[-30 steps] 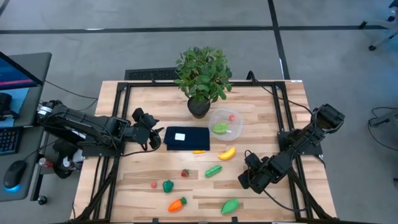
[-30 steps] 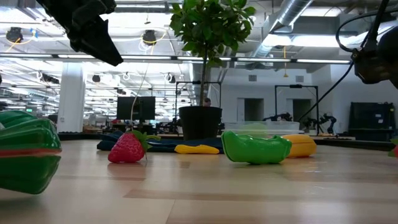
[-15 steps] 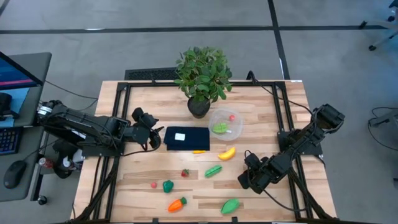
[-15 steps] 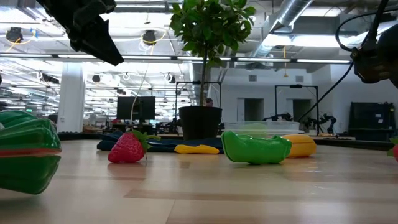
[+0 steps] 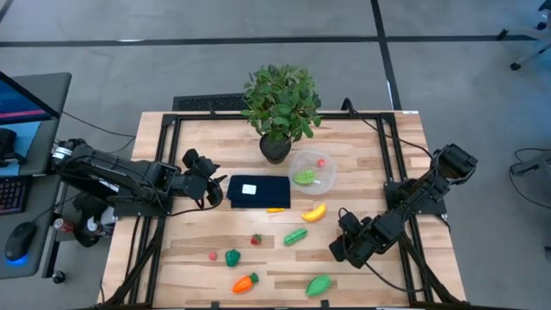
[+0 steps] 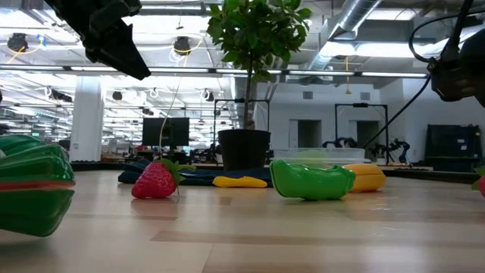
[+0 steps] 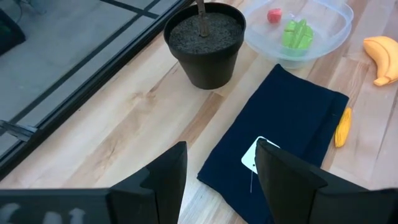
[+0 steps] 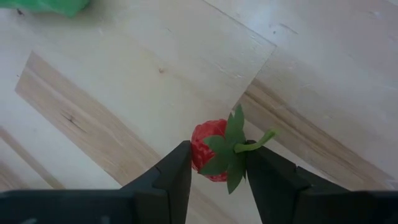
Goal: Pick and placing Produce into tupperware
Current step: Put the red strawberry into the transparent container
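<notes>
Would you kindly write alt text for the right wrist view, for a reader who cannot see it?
The right gripper is partly open around a small red strawberry with a green leafy cap, above the light wooden table. A green piece shows at the picture's edge.

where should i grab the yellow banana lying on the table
Take the banana across its thick middle, coming straight down from above. It lies flat on its side, curved and slanted, so close across its narrow width rather than on the tapering ends.
</notes>
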Motion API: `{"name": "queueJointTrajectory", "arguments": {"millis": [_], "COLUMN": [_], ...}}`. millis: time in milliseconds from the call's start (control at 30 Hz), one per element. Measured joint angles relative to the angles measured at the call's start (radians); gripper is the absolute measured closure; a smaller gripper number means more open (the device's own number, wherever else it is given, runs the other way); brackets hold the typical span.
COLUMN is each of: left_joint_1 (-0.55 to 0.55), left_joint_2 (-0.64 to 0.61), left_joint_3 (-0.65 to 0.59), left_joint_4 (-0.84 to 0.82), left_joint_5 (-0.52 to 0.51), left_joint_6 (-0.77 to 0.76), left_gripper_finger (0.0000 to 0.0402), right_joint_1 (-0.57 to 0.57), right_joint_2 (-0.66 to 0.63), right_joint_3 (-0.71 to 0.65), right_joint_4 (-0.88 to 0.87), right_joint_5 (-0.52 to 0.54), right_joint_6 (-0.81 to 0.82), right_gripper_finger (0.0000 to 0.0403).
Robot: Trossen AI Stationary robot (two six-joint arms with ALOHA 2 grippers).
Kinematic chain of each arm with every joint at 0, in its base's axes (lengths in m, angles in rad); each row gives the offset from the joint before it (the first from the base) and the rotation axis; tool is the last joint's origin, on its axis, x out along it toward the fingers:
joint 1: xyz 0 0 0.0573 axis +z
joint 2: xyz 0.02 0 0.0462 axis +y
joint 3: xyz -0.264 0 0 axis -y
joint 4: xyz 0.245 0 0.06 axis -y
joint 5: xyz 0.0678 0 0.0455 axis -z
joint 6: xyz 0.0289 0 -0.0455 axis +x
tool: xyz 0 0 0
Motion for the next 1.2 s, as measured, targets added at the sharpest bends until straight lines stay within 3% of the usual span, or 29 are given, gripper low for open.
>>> {"name": "queueJointTrajectory", "arguments": {"millis": [633,867,1200], "left_joint_1": [0.000,0.000,0.000], "left_joint_2": [0.000,0.000,0.000], "left_joint_3": [0.000,0.000,0.000], "left_joint_4": [0.001,0.006,0.012], "left_joint_5": [0.000,0.000,-0.002], "left_joint_6": [0.000,0.000,-0.001], "left_gripper_finger": [0.0222,0.0222,0.0222], "right_joint_1": [-0.001,-0.001,-0.003], "right_joint_2": [-0.001,-0.052,-0.248], "right_joint_3": [0.000,0.009,0.009], "right_joint_4": [0.110,0.100,-0.004], "right_joint_5": [0.011,0.083,0.269], "right_joint_6": [-0.068,-0.108,-0.166], "right_gripper_finger": [0.0267,0.0272,0.0275]}}
